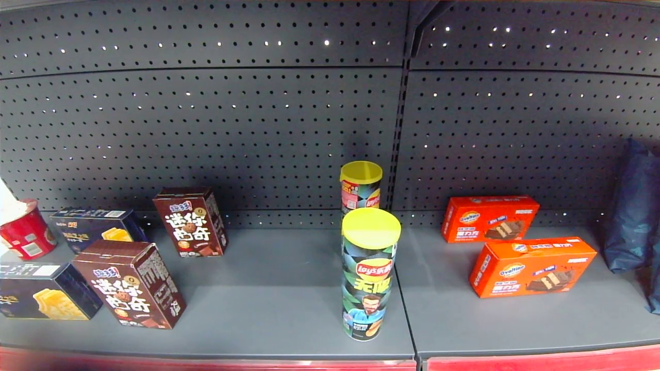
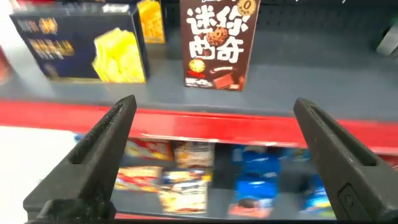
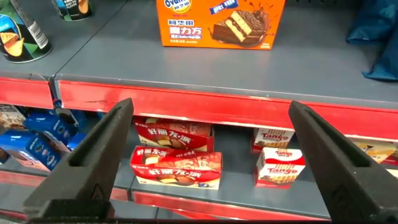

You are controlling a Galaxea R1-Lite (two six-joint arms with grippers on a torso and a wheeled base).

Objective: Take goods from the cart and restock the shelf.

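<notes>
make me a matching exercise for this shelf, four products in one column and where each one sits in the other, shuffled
Things:
1. front chip can
2. front orange wafer box
3. front brown cookie box
4. dark blue bag

Places:
A. far right end of the shelf
B. left half, near the front edge
C. middle of the shelf
D. right half, left of the bag

Pairs: 1-C, 2-D, 3-B, 4-A

Chip cans (image 1: 369, 273) yellow-lidded; wafer boxes (image 1: 531, 266) orange; cookie boxes (image 1: 135, 285) brown; shelf (image 1: 289, 288) grey, red-edged
</notes>
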